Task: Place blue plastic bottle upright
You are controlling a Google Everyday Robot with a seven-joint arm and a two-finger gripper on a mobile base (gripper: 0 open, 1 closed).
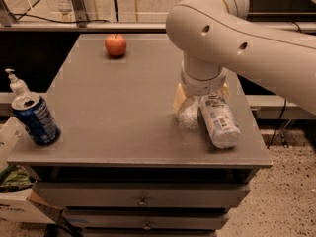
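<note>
blue plastic bottle (220,124): clear slim cylinder, pale printed label, text unreadable, lying flat on matte grey table (123,107). gripper (197,100): cream, over the bottle's far end; grip state cannot be told.

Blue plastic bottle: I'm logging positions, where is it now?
In the camera view the blue plastic bottle lies on its side near the front-right corner of the table, one end beneath the end effector.

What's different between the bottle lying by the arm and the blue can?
The bottle lies on its side near the right edge of the table; the can stands at the left front corner. The bottle is clear with a pale label; the can is dark blue. The gripper sits at the bottle's far end, far from the can. Both rest on the table.
</note>
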